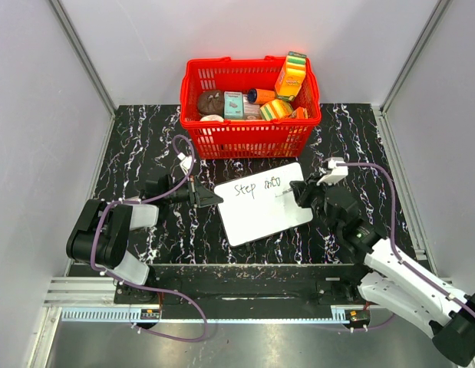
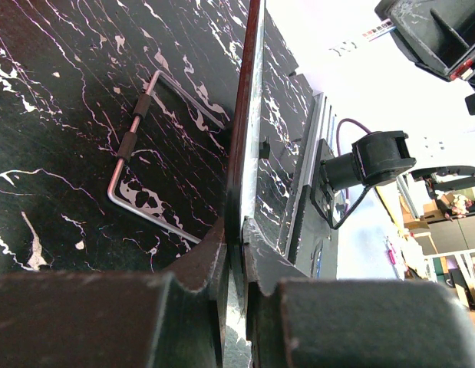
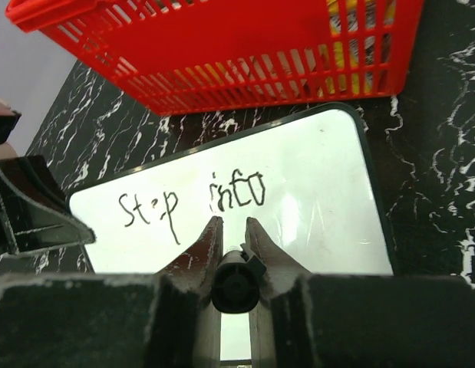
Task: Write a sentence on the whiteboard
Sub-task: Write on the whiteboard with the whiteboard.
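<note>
Right wrist view: the whiteboard [image 3: 321, 207] lies just ahead of my jaws, the sentence [image 3: 192, 201] reading only "Step into". If my left pinch slips, the board could slide and skew the next word. My right gripper [image 3: 231, 230] is closed tight on a black marker [image 3: 235, 285]; my left gripper [image 2: 235, 234], nearly closed, clamps the board's edge.

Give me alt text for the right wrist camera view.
The right gripper, shut on a black marker, is over a whiteboard bearing the handwritten words "Step into". A red basket stands beyond it on the dark marbled table.
</note>
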Motion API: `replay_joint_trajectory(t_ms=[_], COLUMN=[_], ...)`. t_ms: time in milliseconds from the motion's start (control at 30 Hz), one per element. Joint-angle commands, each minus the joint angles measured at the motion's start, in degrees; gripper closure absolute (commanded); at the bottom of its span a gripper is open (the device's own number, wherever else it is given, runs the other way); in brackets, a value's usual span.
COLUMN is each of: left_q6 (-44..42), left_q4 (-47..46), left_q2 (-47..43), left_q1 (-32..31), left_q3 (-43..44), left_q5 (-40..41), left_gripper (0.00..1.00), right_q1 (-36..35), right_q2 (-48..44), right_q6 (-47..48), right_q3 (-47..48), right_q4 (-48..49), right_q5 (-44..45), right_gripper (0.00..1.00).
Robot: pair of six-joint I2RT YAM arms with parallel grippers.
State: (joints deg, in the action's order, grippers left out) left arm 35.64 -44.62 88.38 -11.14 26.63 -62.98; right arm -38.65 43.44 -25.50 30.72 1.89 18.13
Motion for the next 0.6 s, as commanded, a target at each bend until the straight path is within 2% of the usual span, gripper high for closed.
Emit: replay_joint_trajectory(t_ms=[0, 200, 367, 567], left_q6=[-4.61, -4.61, -4.70, -4.70], left_q4=[-0.12, -0.12, -0.03, -0.03], left_q2=[1.01, 1.09, 1.09, 1.18], left_q1=[-0.64, -0.73, -0.64, -0.64], left_q3=[0.79, 0.88, 0.88, 0.96], left_q5=[0.93, 0.84, 0.84, 0.93], left_gripper=[1.00, 1.00, 1.00, 1.00], right_q1=[-0.19, -2.56, -8.62, -12.58], right_q2=[0.94, 2.52, 5.86, 9.82], right_q6=[-0.16, -0.96, -0.08, 0.54], right_q3=[2.41, 2.24, 3.46, 4.96], right_q4=[4.26, 6.63, 8.74, 11.99], right_q5=[-4.68, -4.86, -0.74, 1.12], right_gripper=[1.00, 1.00, 1.00, 1.00])
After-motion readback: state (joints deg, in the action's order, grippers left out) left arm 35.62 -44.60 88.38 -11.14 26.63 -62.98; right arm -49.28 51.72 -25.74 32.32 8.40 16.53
